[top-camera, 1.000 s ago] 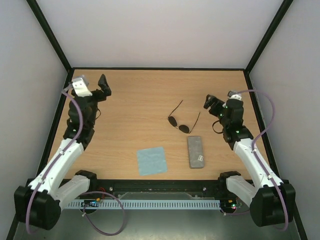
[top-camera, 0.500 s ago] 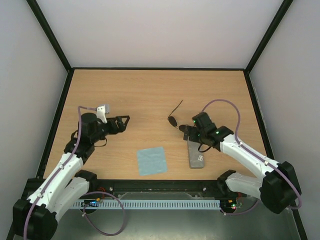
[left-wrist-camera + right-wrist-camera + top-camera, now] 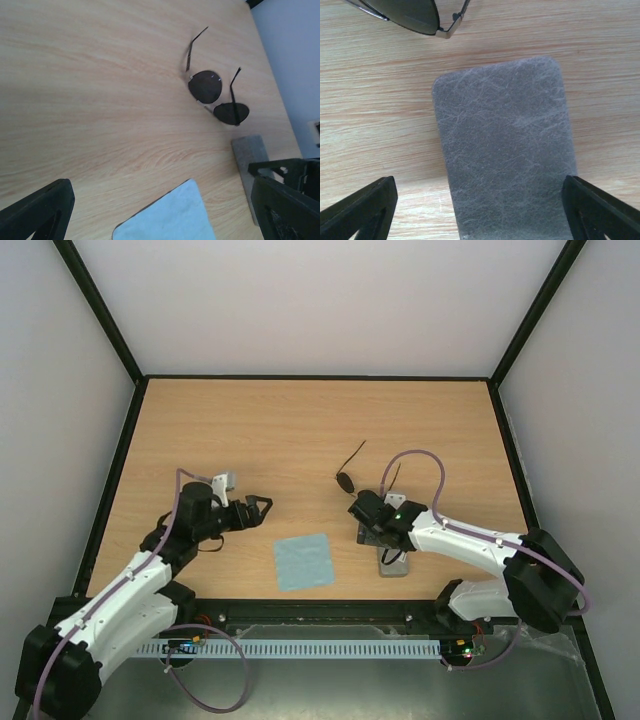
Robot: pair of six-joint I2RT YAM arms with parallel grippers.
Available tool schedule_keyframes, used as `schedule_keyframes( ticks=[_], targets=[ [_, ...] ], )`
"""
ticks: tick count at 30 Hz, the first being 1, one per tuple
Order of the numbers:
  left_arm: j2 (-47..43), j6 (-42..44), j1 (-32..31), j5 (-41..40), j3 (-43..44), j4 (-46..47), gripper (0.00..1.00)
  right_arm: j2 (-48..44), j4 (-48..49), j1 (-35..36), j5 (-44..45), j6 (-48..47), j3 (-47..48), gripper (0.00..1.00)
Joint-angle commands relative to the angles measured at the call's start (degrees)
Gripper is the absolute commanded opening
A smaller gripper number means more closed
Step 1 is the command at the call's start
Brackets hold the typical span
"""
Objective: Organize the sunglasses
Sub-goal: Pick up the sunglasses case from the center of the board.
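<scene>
The sunglasses (image 3: pixel 347 481) lie open on the wooden table right of centre, round dark lenses down and temple arms pointing away; in the left wrist view the sunglasses (image 3: pixel 206 87) show whole, in the right wrist view only one lens (image 3: pixel 410 12) at the top edge. My right gripper (image 3: pixel 366 514) is open just near of them, above the far end of the grey case (image 3: pixel 505 150), one finger (image 3: pixel 370 202) on each side of it. My left gripper (image 3: pixel 262 508) is open and empty, left of the sunglasses, above the table.
The grey case (image 3: pixel 393 558) lies closed near the front edge, partly under my right arm. A light blue cloth (image 3: pixel 304 560) lies flat left of it, with a cloth corner (image 3: pixel 172 215) below my left gripper (image 3: pixel 160 192). Black frame rails border the table.
Both arms have swung in from the table's sides toward the middle. The right gripper has come down over the case's far end; the left gripper now points at the sunglasses from the left.
</scene>
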Motion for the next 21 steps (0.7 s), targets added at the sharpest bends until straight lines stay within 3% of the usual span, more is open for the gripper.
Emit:
schedule_keyframes(
  ticks=[1, 3, 5, 9, 14, 21],
  targets=[
    [1.6, -1.9, -1.8, 1.0, -2.2, 3.5, 0.99, -0.4, -3.6, 0.5, 2.2, 3.2, -0.5, 0.85],
    [2.2, -1.4, -3.3, 0.1, -2.3, 3.8, 1.0, -0.6, -3.5, 0.4, 2.0, 3.1, -0.9, 0.75],
    [3.1, -0.9, -4.3, -0.5, -2.1, 3.7, 0.99, -0.4, -3.6, 0.5, 1.9, 3.3, -1.4, 0.74],
    [3.9, -0.6, -5.1, -1.1, -2.1, 4.0, 0.99, -0.8, -3.3, 0.5, 1.4, 4.2, -3.7, 0.75],
    [5.0, 0.0, -5.3, -2.2, -2.2, 3.9, 0.99, -3.7, -4.4, 0.5, 1.3, 5.2, -5.5, 0.84],
    [6.8, 0.2, -5.8, -3.8, -1.6, 4.4, 1.0, -6.7, -7.5, 0.5, 2.4, 5.6, -5.8, 0.85]
  ],
)
